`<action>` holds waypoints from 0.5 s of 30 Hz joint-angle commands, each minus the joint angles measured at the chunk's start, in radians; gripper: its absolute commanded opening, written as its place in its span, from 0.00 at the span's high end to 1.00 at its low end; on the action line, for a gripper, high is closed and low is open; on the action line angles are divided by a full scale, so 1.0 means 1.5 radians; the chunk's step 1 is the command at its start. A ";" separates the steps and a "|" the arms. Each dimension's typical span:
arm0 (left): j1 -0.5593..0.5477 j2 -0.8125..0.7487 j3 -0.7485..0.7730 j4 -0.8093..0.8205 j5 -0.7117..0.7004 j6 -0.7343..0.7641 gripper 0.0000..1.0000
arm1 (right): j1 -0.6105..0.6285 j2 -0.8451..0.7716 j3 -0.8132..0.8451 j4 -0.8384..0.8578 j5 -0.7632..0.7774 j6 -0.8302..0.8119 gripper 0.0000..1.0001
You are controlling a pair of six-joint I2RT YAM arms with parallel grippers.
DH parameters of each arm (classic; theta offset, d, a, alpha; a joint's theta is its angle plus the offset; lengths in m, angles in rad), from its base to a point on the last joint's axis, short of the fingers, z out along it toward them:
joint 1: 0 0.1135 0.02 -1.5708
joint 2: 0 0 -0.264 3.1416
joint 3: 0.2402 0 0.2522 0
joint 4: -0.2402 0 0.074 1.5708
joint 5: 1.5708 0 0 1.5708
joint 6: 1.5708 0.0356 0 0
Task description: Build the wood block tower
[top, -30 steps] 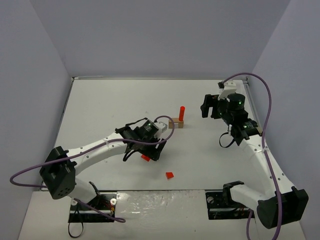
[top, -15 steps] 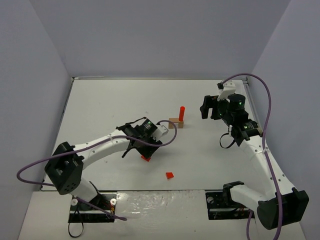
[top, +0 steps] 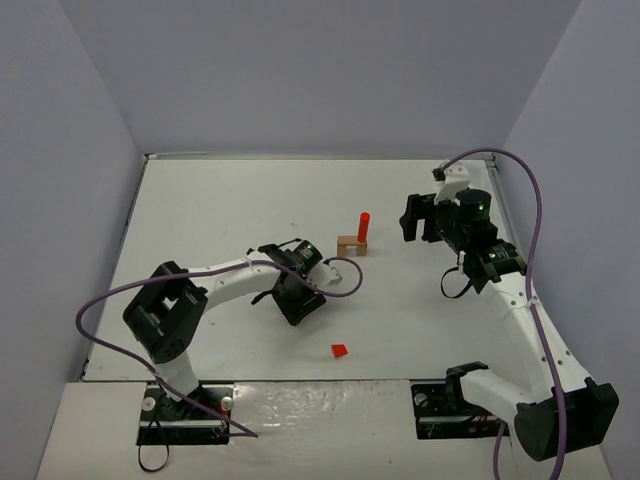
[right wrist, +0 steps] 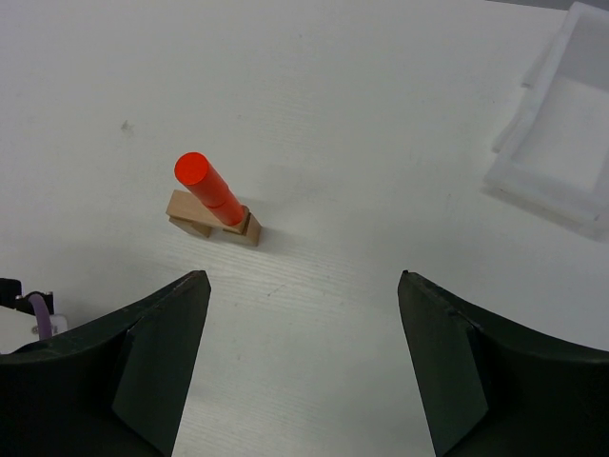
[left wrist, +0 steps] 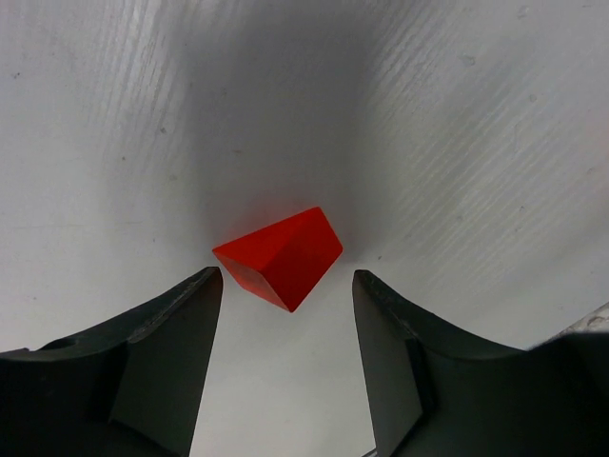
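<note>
The left gripper (left wrist: 284,278) hangs low, its fingers spread on each side of a red wedge (left wrist: 284,249) on the white table (left wrist: 457,114). The wedge may brush the left finger, but that is hard to tell. It looks like smooth painted wood with slanted sides, so a slow squeeze on its flat faces should stop it slipping. The right gripper (right wrist: 303,286) is spread wide and holds nothing. In front of it is the tower: a red round stick (right wrist: 207,188) standing on a tan block (right wrist: 186,214).

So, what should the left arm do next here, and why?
Probably advance the left gripper slightly, then close. In its wrist view the red wedge lies on the table just beyond the open fingertips, roughly centred between them and apparently touched by neither.
</note>
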 commanded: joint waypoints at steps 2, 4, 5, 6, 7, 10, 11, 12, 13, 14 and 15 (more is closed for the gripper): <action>-0.001 0.032 0.037 -0.004 -0.029 -0.023 0.47 | -0.006 -0.012 0.010 0.028 -0.009 -0.011 0.22; -0.002 0.050 0.045 0.000 -0.057 -0.049 0.48 | -0.006 -0.010 0.010 0.028 -0.008 -0.011 0.22; -0.001 0.055 0.049 0.006 -0.068 -0.060 0.51 | -0.005 -0.009 0.010 0.028 -0.008 -0.011 0.22; -0.001 0.058 0.051 0.014 -0.077 -0.070 0.54 | -0.005 -0.008 0.010 0.028 -0.007 -0.011 0.22; -0.001 0.060 0.052 0.022 -0.087 -0.085 0.56 | -0.005 -0.008 0.010 0.028 -0.006 -0.011 0.22; 0.003 0.065 0.056 0.044 -0.113 -0.139 0.63 | -0.005 -0.008 0.012 0.028 -0.004 -0.011 0.22; 0.006 0.067 0.059 0.055 -0.121 -0.159 0.67 | -0.005 -0.009 0.012 0.028 -0.004 -0.011 0.22; 0.008 0.071 0.061 0.061 -0.127 -0.180 0.67 | -0.005 -0.009 0.011 0.028 -0.004 -0.011 0.22; 0.011 0.075 0.063 0.066 -0.131 -0.198 0.68 | -0.005 -0.010 0.011 0.028 -0.004 -0.010 0.22; 0.015 0.078 0.066 0.070 -0.134 -0.208 0.68 | -0.005 -0.011 0.011 0.028 -0.004 -0.009 0.22; 0.021 0.081 0.068 0.073 -0.153 -0.240 0.69 | -0.005 -0.011 0.011 0.028 -0.005 -0.008 0.22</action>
